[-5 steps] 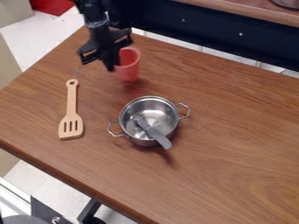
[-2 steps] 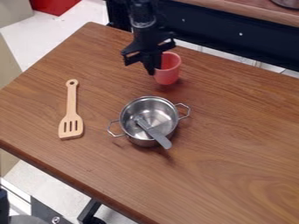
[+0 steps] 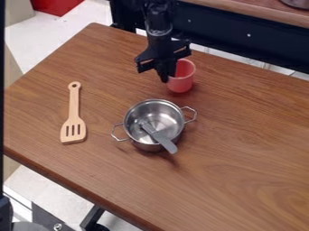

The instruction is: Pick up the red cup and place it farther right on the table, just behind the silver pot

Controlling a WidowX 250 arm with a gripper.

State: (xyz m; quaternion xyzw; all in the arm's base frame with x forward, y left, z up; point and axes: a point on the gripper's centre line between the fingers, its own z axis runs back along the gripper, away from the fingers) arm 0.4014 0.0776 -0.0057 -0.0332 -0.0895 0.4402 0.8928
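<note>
A steel pot [image 3: 147, 147] and a slotted wooden turner [image 3: 73, 118] on the wood-grained counter [image 3: 241, 158].
The two-handled pot stands upright, a grey-handled utensil [image 3: 164, 140] leaning inside it and poking over the near rim. Left of it, apart, the turner lies flat, blade toward me. Something red [image 3: 57, 5] sits beyond on the pale floor [image 3: 51, 38].

Beyond the metal pot [image 3: 163, 118], the jaws hide part of the red plastic cup [image 3: 183, 84], and the black arm [image 3: 159, 21] is cut off above. Rightward from the pot, the tabletop [image 3: 253, 135] leaves view.
</note>
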